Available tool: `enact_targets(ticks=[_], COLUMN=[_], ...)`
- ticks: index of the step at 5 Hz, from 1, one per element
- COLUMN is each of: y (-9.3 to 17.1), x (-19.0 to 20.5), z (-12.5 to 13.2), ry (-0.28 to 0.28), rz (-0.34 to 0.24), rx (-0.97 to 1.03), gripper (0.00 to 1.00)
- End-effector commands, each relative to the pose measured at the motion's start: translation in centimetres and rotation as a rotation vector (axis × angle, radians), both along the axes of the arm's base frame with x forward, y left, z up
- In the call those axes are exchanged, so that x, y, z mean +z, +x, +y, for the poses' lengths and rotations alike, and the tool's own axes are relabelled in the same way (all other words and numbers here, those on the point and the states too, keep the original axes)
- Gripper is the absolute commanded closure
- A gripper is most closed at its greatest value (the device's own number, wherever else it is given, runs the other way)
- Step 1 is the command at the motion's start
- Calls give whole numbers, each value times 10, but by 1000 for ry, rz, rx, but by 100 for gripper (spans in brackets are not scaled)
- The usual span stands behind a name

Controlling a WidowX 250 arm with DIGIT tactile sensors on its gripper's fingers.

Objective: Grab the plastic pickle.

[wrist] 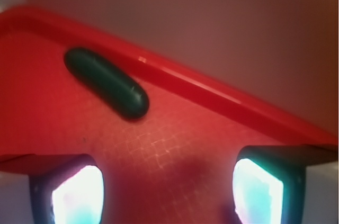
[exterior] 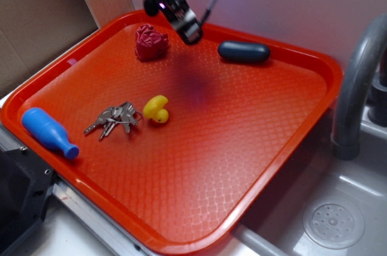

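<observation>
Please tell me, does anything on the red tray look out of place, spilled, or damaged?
Nothing stands out. The plastic pickle lies whole near the far rim of the tray; the red wad, keys, yellow duck and blue pin are apart, nothing spilled. The tool hangs open above, holding nothing.

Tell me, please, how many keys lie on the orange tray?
3, as far as shows: one bunch of keys on the tray, between the blue pin and yellow duck. More may hide underneath.

Tool [exterior: 188, 29] apparently above tray [exterior: 199, 159]
</observation>
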State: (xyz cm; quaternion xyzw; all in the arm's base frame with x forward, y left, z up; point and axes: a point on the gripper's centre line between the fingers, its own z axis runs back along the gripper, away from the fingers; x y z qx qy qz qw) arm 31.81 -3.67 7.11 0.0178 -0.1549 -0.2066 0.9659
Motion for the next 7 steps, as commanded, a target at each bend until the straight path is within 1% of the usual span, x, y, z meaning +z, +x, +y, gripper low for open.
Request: enact_targets(ticks=[1,2,3,4,5,6,7], y=[27,37,43,38,33,28,22], x=[0,-5,-4,-17,-27,-32,-32], z=[-36,-45,-49,-59,-70,-68,-71], ry=[25,23,-21,-28,-81,-107,-87], rz=[-75,-100,-141,-145,-56,37,77], rx=[-83,-141,-78,-87,-182,-209,-173], gripper=[0,0,0,0,0,0,0])
